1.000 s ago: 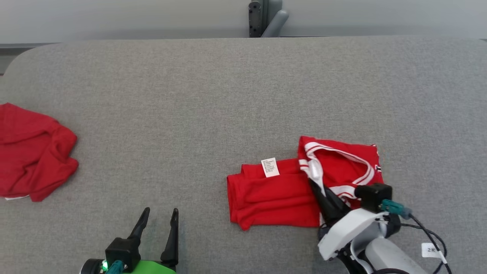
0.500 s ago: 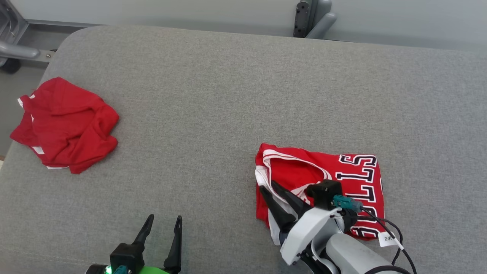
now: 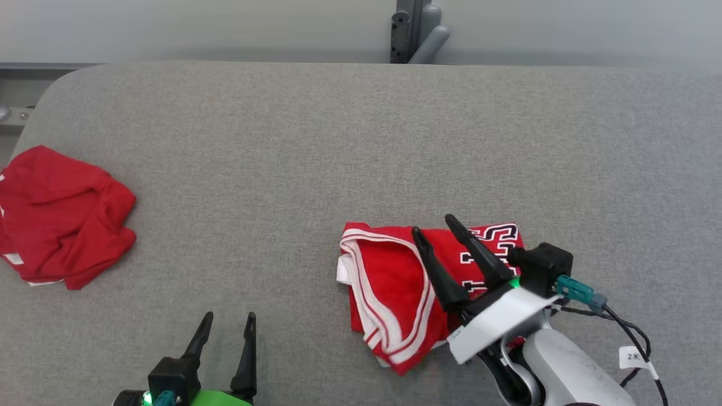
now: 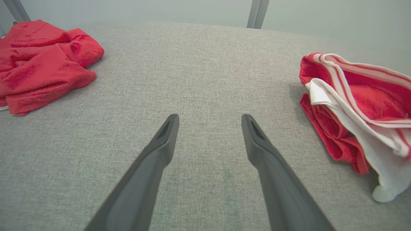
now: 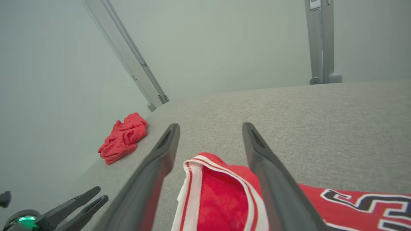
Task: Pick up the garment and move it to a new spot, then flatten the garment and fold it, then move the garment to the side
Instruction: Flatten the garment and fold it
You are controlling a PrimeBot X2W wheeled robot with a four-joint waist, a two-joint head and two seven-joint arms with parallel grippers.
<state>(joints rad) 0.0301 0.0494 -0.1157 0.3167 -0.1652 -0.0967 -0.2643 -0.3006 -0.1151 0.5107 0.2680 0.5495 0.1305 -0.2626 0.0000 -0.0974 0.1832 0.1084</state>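
The folded red jersey [image 3: 389,282] lies on the grey worktop [image 3: 316,141]. White-striped trim runs along its left and near edges, and black-and-white lettering shows on its right part. The right pincer [image 3: 433,224] is over the jersey, its two dark fingers spread apart with nothing between them; I cannot tell whether they touch the cloth. Left of the jersey and nearer the robot, the left pincer [image 3: 229,316] stands wide open over the worktop, gripping nothing. Far to the jersey's left, a crumpled red cloth [image 3: 62,220] sits at the worktop's left edge. Open grey surface stretches between that cloth and the jersey, and from the jersey to the far edge. Beyond that edge, behind the jersey, stands a grey post [image 3: 414,31].
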